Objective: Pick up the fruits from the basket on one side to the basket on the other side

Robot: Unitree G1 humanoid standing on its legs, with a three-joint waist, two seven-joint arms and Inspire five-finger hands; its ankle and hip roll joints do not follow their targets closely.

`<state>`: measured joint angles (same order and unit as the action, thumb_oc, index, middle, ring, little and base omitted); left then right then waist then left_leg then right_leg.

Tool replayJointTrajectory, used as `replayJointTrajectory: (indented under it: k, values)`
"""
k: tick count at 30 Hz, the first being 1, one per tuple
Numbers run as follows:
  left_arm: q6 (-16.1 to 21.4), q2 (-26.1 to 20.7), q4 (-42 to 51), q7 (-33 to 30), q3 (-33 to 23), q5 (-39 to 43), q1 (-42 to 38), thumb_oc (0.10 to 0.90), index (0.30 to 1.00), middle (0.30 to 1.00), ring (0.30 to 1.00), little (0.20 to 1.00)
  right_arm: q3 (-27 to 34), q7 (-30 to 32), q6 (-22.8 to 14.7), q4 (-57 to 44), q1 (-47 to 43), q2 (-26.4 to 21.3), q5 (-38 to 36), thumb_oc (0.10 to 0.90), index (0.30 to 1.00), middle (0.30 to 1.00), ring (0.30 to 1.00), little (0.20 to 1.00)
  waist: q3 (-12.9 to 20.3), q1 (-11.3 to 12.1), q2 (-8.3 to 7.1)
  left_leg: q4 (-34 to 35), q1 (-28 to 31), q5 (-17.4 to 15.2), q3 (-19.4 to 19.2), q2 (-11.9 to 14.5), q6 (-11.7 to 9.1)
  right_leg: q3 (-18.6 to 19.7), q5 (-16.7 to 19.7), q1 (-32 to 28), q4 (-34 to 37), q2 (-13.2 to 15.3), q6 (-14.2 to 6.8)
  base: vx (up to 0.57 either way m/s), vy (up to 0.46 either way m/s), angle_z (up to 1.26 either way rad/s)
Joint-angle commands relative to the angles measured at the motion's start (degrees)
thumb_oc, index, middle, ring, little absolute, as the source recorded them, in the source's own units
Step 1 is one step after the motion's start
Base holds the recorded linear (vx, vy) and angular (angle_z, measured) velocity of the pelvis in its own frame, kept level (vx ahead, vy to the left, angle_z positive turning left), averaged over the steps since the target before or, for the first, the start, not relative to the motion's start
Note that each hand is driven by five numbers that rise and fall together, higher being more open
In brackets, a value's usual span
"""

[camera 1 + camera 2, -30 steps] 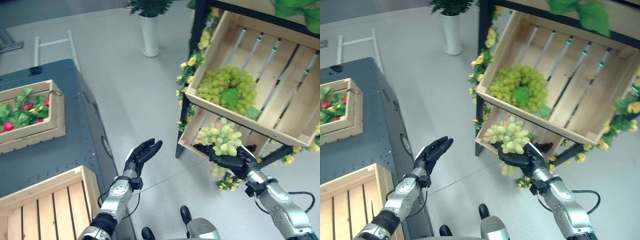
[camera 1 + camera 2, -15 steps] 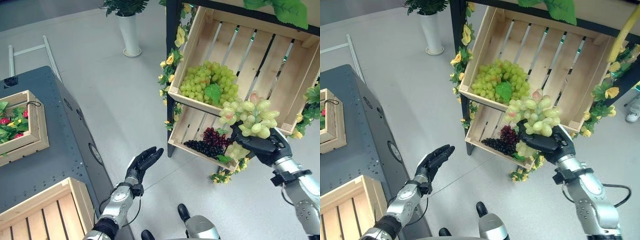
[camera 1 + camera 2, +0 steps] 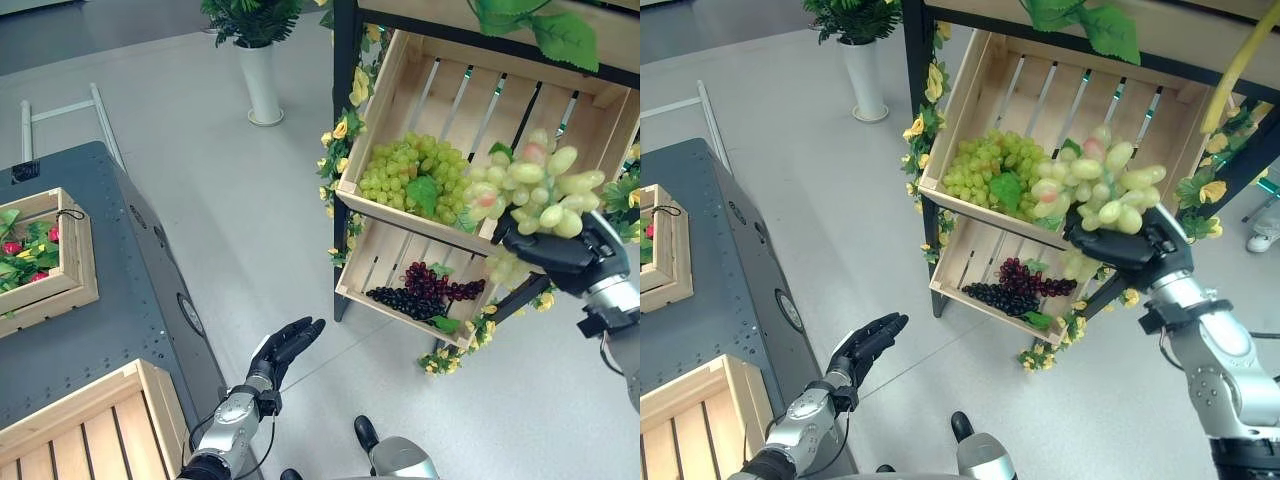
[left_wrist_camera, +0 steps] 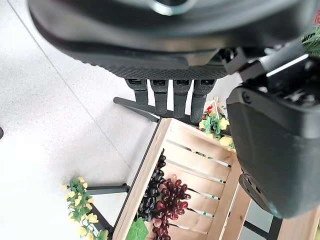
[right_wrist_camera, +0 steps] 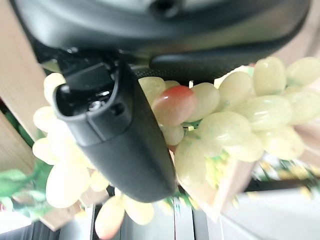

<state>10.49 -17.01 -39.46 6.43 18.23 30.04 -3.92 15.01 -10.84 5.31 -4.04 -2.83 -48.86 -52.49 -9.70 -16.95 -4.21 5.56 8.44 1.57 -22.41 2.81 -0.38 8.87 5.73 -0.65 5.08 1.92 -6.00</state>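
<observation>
At the right of the frame a green grape bunch (image 3: 528, 190) is clasped by the right hand (image 3: 572, 258), while the left hand (image 3: 283, 345) is held spread at lower centre.

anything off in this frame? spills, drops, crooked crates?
Nothing spilled or dropped. The right hand is shut on a green grape bunch, part of it dangling below the hand. The shelf crates tilt forward, apparently by design. Left hand is open, idle, low beside the table.

Silver-grey arms, each ending in a dark robot hand (image 3: 868, 345).
</observation>
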Motion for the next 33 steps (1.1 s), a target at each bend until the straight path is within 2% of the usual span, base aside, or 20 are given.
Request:
replayJointTrajectory:
  k: [1, 5, 13, 23, 30, 31, 32, 33]
  values:
    - [4.50, -3.11, 1.80, 1.38, 1.72, 0.60, -3.91, 0.800, 0.900, 0.900, 0.900, 0.900, 7.41, 6.24, -10.67, 6.61, -14.10, -7.72, 0.13, 0.400, 0.300, 0.300, 0.300, 0.300, 2.96, 2.66, 0.31, -1.96, 0.04, -9.54, 3.74, -2.91, 2.29, -0.19, -2.98, -1.12, -0.27, -4.36, -0.43, 0.00, 0.000, 0.00]
    - [4.90, -3.04, 0.60, 1.77, 2.11, 0.27, -3.89, 0.800, 0.900, 0.900, 0.900, 0.900, 5.71, 6.44, -9.34, 12.76, -17.14, -12.40, 1.15, 0.400, 0.300, 0.300, 0.300, 0.300, 3.36, 3.54, -0.08, -1.52, 0.07, -9.18, 4.49, -2.98, 2.24, -0.73, -3.06, -1.30, -0.20, -4.34, -0.34, 0.00, -0.008, 0.02]
    - [5.48, -3.34, -0.56, 2.21, 1.65, -0.46, -4.01, 0.800, 0.900, 0.900, 0.900, 0.900, 0.50, 6.60, -6.33, 21.07, -21.48, -16.98, 5.78, 0.400, 0.300, 0.300, 0.300, 0.300, 4.04, 5.10, -0.72, -0.91, 0.01, -8.44, 5.46, -3.13, 1.92, -1.49, -3.01, -1.35, -0.08, -4.25, -0.11, 0.00, -0.002, 0.02]
    - [5.07, -2.95, -1.30, 2.81, 1.19, -0.21, -5.09, 0.800, 0.900, 0.900, 0.900, 0.900, -4.44, 5.69, 0.62, 26.35, -24.01, -15.97, 10.17, 0.400, 0.300, 0.300, 0.300, 0.300, 4.09, 5.57, -0.75, -0.56, 0.46, -8.10, 6.01, -3.10, 1.66, -2.14, -3.04, -1.78, -0.08, -4.07, 0.11, -0.01, 0.001, 0.05]
    - [5.35, -1.91, -2.08, 1.92, 1.33, 0.09, -6.02, 0.800, 0.900, 0.900, 0.900, 0.900, -9.35, 4.99, 3.78, 28.97, -26.41, -14.91, 17.52, 0.400, 0.300, 0.300, 0.300, 0.300, 4.08, 5.64, -0.69, -0.56, 0.50, -7.95, 5.88, -3.15, 1.54, -2.19, -2.95, -1.76, -0.08, -4.05, 0.23, 0.00, 0.000, 0.00]
    - [5.19, -1.76, -2.13, 1.64, 1.30, 0.22, -6.17, 0.800, 0.900, 0.900, 0.900, 0.900, -10.25, 4.41, 5.15, 29.62, -26.97, -14.80, 18.65, 0.400, 0.300, 0.300, 0.300, 0.300, 4.15, 5.64, -0.68, -0.56, 0.47, -7.92, 5.80, -3.15, 1.51, -2.24, -2.92, -1.71, -0.08, -4.05, 0.24, 0.00, 0.000, 0.00]
    - [5.21, -1.74, -2.17, 1.66, 1.19, 0.26, -6.18, 0.800, 0.900, 0.900, 0.900, 0.900, -10.59, 4.14, 5.65, 30.04, -26.99, -14.76, 19.45, 0.491, 0.436, 0.436, 0.436, 0.436, 4.15, 5.67, -0.69, -0.56, 0.47, -7.90, 5.75, -3.12, 1.49, -2.26, -2.91, -1.70, -0.08, -4.06, 0.25, 0.00, 0.000, 0.00]
    - [5.29, -1.70, -2.24, 1.75, 0.90, 0.23, -6.10, 0.800, 0.900, 0.900, 0.900, 0.900, -11.29, 3.36, 6.71, 30.82, -26.83, -14.66, 20.23, 0.800, 0.900, 0.900, 0.900, 0.900, 4.09, 5.72, -0.67, -0.56, 0.46, -7.82, 5.64, -3.04, 1.47, -2.31, -2.84, -1.67, -0.08, -4.05, 0.27, 0.00, 0.000, 0.00]
